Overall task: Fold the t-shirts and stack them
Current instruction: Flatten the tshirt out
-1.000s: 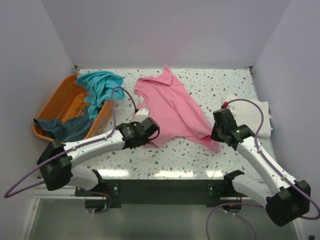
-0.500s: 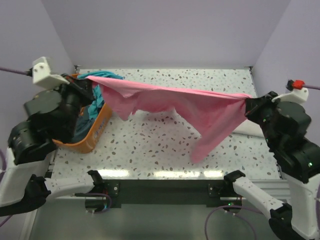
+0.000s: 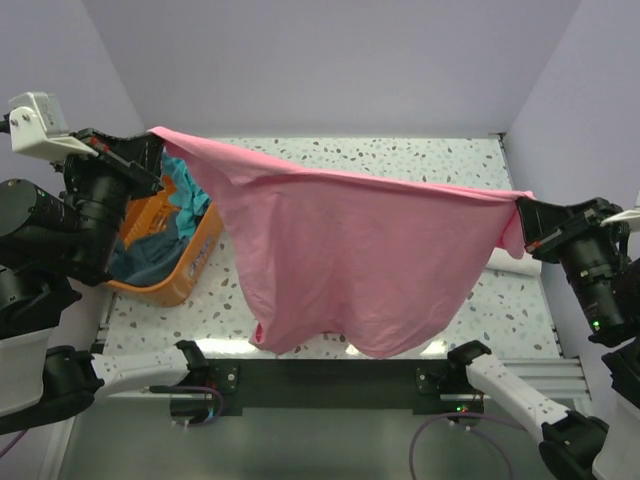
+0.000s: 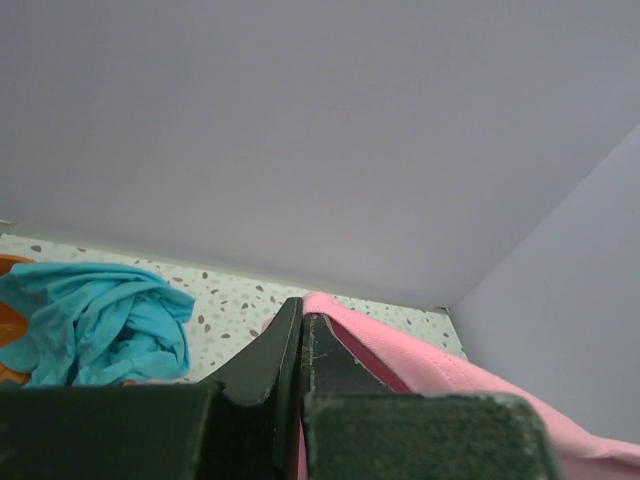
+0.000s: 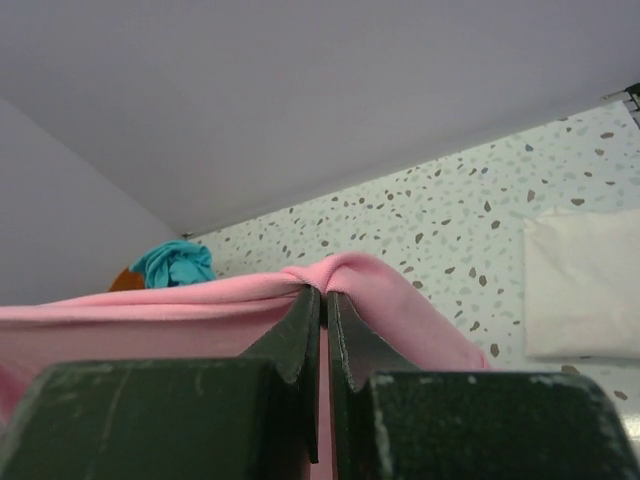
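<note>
Top view: I see the pink t-shirt [image 3: 340, 260] hanging spread above the tabletop [image 3: 420, 160], strung between the left end effector [image 3: 150, 155] and the right end effector [image 3: 521, 212].
Left wrist: jaws clamped on its edge.
Right wrist: jaws clamped on a bunched corner.

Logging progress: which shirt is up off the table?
The pink shirt, held aloft between left gripper and right gripper. The teal shirt and dark shirt sit in the basket; white shirt lies on the table.
</note>
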`<move>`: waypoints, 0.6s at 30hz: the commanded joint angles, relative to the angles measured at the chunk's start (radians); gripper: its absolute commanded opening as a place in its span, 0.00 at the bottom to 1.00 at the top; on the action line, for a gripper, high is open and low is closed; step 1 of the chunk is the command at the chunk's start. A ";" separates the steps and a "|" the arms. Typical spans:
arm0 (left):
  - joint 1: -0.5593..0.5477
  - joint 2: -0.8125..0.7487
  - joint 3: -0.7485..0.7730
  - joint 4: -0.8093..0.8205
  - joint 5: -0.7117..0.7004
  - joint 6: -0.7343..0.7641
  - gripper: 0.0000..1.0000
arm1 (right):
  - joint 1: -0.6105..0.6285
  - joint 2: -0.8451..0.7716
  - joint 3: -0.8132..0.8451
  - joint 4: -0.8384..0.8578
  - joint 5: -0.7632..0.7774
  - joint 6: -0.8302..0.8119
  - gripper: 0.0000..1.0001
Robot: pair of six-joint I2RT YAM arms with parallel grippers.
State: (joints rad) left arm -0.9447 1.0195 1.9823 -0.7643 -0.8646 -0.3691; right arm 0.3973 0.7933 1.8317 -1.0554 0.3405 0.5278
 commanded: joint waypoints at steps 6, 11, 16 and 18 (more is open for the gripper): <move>0.007 -0.059 0.076 0.123 0.120 0.091 0.00 | -0.011 0.001 0.116 -0.012 -0.075 -0.054 0.00; 0.007 -0.093 0.073 0.114 0.217 0.072 0.00 | -0.011 -0.035 0.161 -0.018 -0.115 -0.054 0.00; 0.007 -0.058 0.044 0.106 0.208 0.059 0.00 | -0.009 -0.054 0.109 -0.008 -0.087 -0.060 0.00; 0.006 -0.039 -0.003 0.120 0.171 0.052 0.00 | -0.009 -0.042 0.027 0.006 -0.072 -0.058 0.00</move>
State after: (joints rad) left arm -0.9447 0.9398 2.0171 -0.7113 -0.6285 -0.3218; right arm 0.3969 0.7349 1.9366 -1.0725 0.1936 0.5030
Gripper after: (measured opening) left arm 0.021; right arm 0.019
